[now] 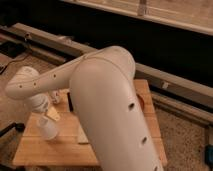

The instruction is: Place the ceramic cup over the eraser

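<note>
The ceramic cup (48, 129) is a small white tapered cup at the left front of the wooden table (45, 152). My gripper (45, 113) hangs at the end of the white arm, right above the cup but clear of its top. A narrow dark bar that looks like the eraser (70, 103) shows just beside the arm's edge, behind and to the right of the cup. Most of it is in view.
A slim white bottle-like figure (55, 96) stands behind the gripper. A pale grey block (81, 135) peeks out by the arm. A reddish dish (142, 102) sits at the right. The big white arm (110, 115) covers the table's middle. Metal rails run behind.
</note>
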`<state>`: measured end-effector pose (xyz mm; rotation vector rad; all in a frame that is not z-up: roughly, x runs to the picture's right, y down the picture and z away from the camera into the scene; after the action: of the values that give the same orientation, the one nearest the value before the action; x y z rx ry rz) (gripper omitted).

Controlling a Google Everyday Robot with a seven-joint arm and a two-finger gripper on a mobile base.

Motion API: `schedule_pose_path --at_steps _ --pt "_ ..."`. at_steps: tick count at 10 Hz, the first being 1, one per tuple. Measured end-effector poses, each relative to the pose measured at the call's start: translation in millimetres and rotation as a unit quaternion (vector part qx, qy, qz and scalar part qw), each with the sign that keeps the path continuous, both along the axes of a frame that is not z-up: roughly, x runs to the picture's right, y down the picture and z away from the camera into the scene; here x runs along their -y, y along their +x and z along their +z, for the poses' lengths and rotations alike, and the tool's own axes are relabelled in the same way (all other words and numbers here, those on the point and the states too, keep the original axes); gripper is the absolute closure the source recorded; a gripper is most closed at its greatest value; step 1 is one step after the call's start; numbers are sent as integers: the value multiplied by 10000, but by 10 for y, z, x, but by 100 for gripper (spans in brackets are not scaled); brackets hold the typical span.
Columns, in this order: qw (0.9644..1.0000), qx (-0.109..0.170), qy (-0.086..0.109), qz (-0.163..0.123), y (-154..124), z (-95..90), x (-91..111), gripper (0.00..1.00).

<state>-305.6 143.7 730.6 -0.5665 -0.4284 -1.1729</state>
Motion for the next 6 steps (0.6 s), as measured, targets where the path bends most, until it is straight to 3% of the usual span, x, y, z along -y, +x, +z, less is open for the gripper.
schedule_pose_path --at_steps 6 --pt "9993 64 -356 -121 -35 166 -368 20"
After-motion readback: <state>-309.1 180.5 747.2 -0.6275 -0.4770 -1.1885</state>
